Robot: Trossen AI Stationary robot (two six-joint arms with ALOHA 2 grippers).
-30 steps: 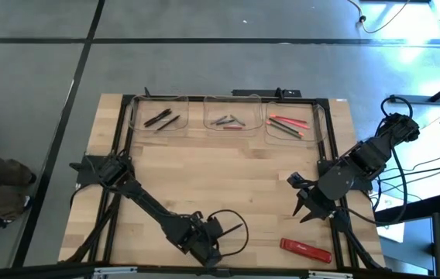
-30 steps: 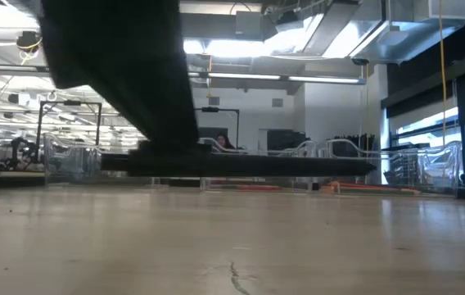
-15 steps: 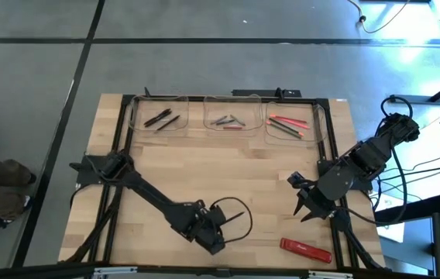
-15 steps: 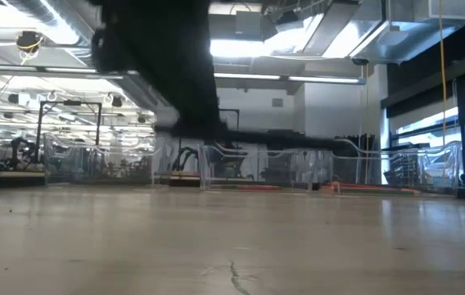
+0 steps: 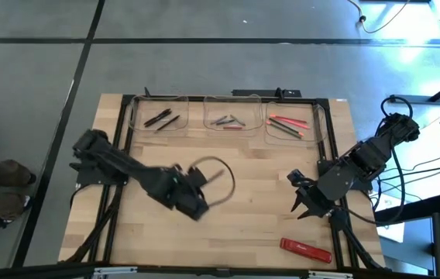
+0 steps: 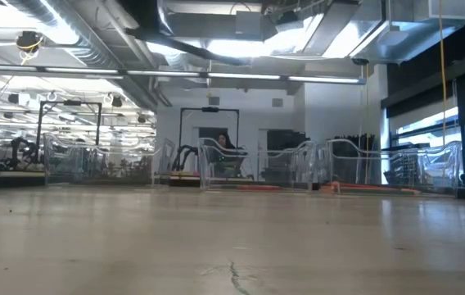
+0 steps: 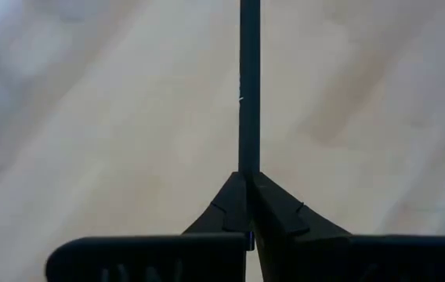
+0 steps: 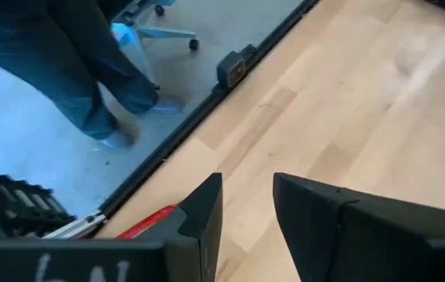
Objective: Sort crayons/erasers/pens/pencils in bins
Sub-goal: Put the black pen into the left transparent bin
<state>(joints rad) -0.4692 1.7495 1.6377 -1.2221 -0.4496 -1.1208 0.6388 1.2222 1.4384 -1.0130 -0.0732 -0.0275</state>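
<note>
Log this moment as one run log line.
left gripper: shut on pen, over table | right gripper: open, idle | red bar: unsorted

My two arms are matte black, built of blocky jointed segments on splayed black base frames. A thin black cable loops in a wide ring off the left gripper (image 5: 197, 208), whose wedge-shaped black fingers (image 7: 230, 207) show faint moulded seams. The right gripper (image 5: 304, 203) ends in pointed black fingers (image 8: 199, 215) with flat, bevelled inner faces, and bundled black cables trail from the right arm's base.
</note>
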